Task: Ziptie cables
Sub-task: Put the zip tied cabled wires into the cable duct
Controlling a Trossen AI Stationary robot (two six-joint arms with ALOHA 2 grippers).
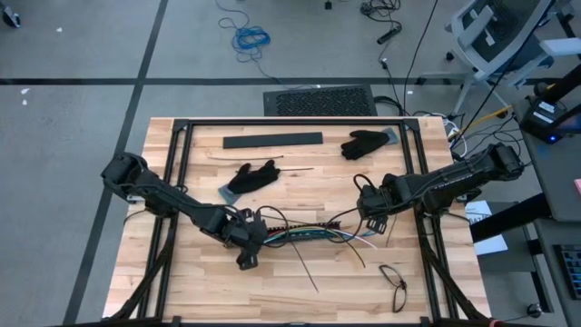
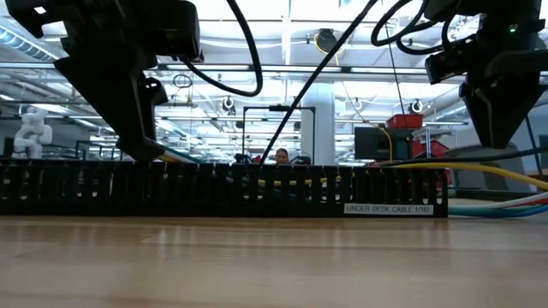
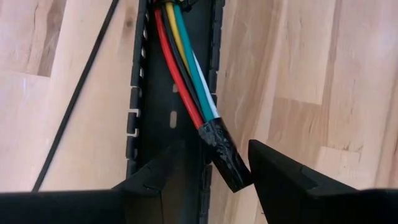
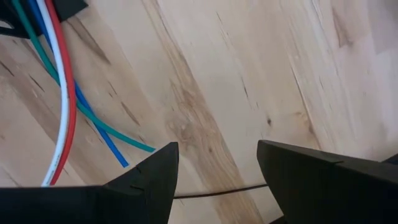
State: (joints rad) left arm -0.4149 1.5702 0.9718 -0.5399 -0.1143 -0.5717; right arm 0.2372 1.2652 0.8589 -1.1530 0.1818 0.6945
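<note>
The cables [image 3: 186, 74], red, yellow, green, black and white, lie in the black slotted bar [image 3: 168, 118] mid-table, their taped end [image 3: 225, 155] between the left gripper [image 3: 214, 171]'s parted fingers. The right gripper [image 4: 217, 171] hovers open over bare wood near the cables' loose ends [image 4: 59, 93].

The cables [image 1: 313, 235] lie in the slotted cable tray [image 3: 158, 118] at the table's [image 1: 272, 291] middle, between the left gripper [image 1: 247, 243] and right gripper [image 1: 374, 218]; two gloves [image 1: 251, 177] and a flat bar [image 1: 272, 140] lie behind them
</note>
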